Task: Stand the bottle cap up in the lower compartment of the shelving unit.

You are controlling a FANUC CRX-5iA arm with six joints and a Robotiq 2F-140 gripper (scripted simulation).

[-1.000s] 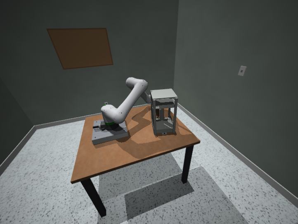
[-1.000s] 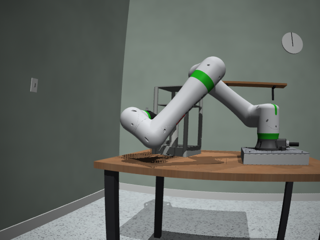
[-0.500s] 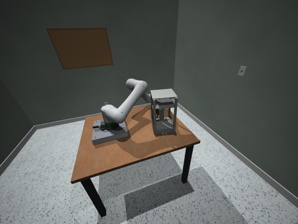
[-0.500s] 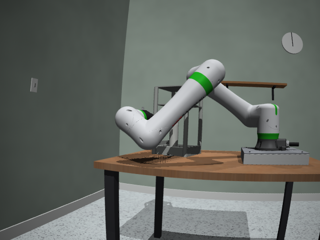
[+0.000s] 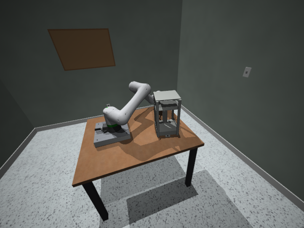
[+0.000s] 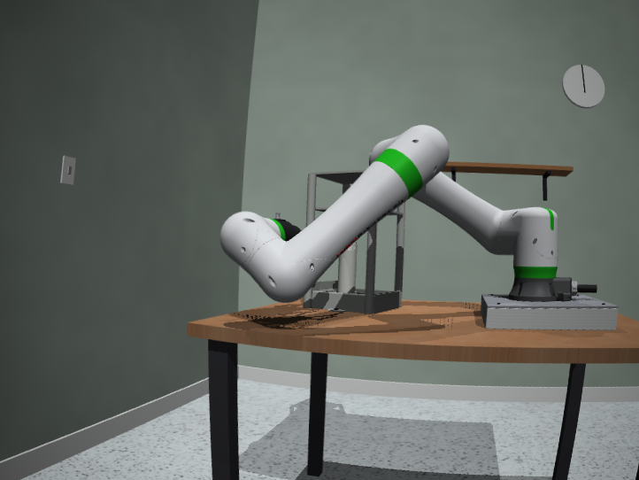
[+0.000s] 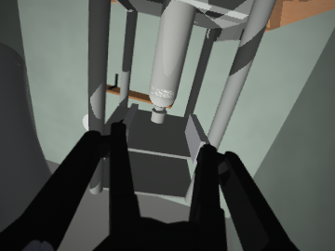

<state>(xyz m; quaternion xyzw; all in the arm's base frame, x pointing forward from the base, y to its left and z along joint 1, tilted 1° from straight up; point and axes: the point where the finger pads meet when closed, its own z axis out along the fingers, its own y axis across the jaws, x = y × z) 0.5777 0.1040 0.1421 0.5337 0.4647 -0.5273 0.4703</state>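
While the white robot arm with green bands point(image 6: 356, 206) reaches from its grey base plate point(image 6: 550, 312) across the brown wooden table point(image 5: 137, 157), its wrist hangs low just above the table top beside the grey open shelving unit with four posts point(image 5: 167, 114). In the exterior view the forearm crosses in front of the unit and hides most of the lower compartment.

The wrist view appears upside down, so the table shows at the top edge. In it the tall pale grey bottle with a small cap point(image 7: 170, 60) stands inside the unit, between the posts, with its base against the compartment floor near the top of that view and its cap point(image 7: 158, 114) toward the middle shelf. It looks upright, in line with the posts. In the top view only a slim grey column point(image 5: 164, 115) shows between the posts there.

The black two-finger gripper point(image 7: 163, 139) sits in front of the bottle and apart from it. Its jaws are partly spread and nothing lies between them; the black fingertips frame the bottle's cap end without touching it.

A brown board point(image 5: 82, 48) hangs on the dark wall, and a round clock point(image 6: 583, 85) and a wooden wall shelf point(image 6: 508, 168) show behind the arm.
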